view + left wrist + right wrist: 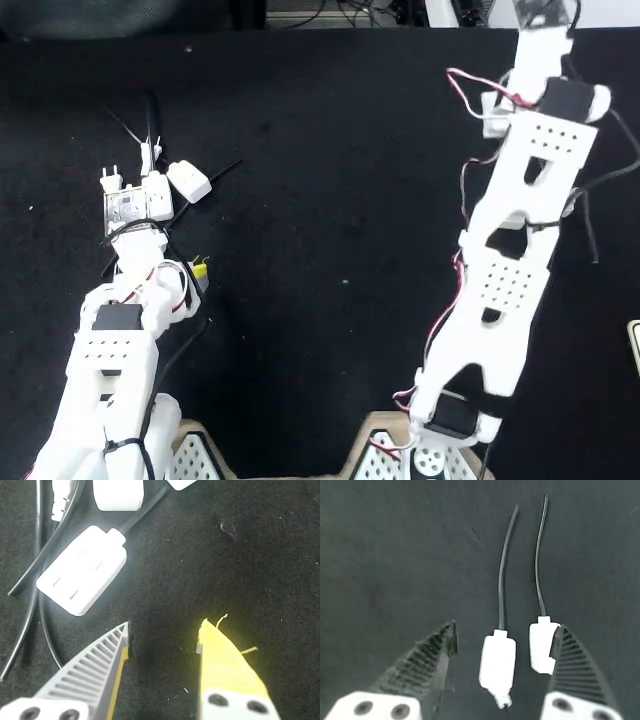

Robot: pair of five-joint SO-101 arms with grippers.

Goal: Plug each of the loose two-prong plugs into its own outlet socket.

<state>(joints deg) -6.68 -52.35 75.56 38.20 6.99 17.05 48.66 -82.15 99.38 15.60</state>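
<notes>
Left gripper (pixel 165 627): released, jaws apart, nothing held, poised over the black table (pixel 330 150) near a white outlet block (pixel 82 575) with two pairs of slots and a black cord (pixel 142 512), among other white pieces at the table's left side. Right gripper (pixel 506 627): released, jaws spread, nothing grasped. Other outlet blocks: two, white, each with a thin black wire, lying on the table; first block (pixel 497 665) lies between the right gripper's fingers, second block (pixel 542 647) just beside one finger (pixel 572 670).
</notes>
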